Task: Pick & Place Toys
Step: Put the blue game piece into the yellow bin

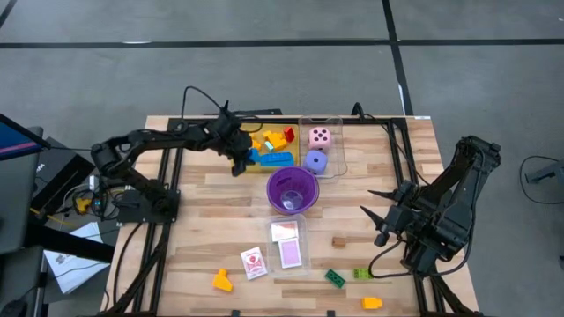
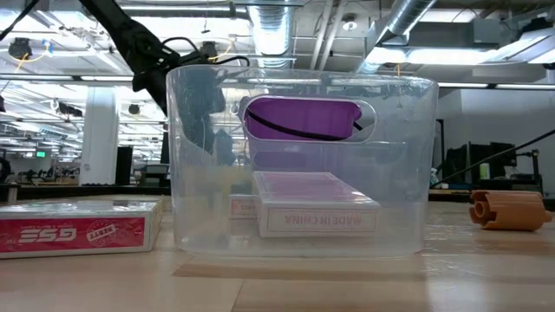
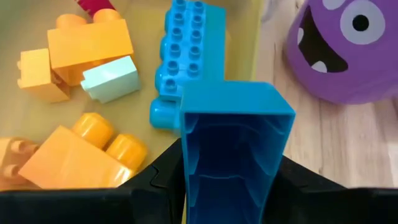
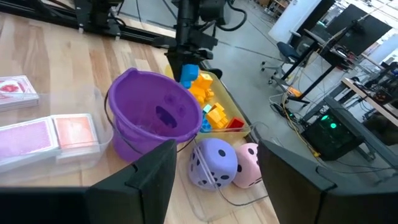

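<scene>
Item: blue brick (image 3: 233,155), clamped end-on between the fingers of the left gripper (image 1: 238,163) and held just above the yellow tray (image 3: 239,59). Tray contents noted: a long blue brick (image 3: 186,53), orange bricks (image 3: 90,43), a pale block (image 3: 111,78). Right gripper (image 1: 381,222): parked at the table's right side, fingers apart, nothing between them. Release was judged best made low over a bare patch of tray, seemingly beside the long blue brick, so no bounce occurred.
</scene>
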Action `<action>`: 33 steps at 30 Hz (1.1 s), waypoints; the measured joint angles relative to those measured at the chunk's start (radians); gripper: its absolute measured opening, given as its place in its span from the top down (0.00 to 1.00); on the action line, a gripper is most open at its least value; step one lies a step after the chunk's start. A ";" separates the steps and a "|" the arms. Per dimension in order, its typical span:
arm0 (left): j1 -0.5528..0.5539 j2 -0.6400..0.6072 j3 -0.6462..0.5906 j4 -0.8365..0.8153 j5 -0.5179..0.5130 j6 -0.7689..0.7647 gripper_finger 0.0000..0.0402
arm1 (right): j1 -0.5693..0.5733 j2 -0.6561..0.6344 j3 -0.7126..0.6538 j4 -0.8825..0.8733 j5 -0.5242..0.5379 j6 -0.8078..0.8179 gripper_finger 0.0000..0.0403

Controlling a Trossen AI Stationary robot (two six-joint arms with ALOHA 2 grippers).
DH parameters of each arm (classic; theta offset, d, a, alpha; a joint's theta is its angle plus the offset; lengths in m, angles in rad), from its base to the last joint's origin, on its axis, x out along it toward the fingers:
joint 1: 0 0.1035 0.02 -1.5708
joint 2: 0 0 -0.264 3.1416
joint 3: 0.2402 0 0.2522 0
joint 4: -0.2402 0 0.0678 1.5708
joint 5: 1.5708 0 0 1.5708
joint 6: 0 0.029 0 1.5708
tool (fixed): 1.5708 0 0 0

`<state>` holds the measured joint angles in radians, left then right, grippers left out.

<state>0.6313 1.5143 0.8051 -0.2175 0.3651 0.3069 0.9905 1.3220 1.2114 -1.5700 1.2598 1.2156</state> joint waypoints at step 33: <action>-0.002 0.000 0.000 0.000 -0.073 0.004 0.62 | 0.002 0.000 0.000 0.011 -0.026 -0.003 0.46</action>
<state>0.6292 1.5139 0.8047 -0.2173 0.2924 0.3107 0.9928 1.3220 1.2114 -1.5585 1.2343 1.2129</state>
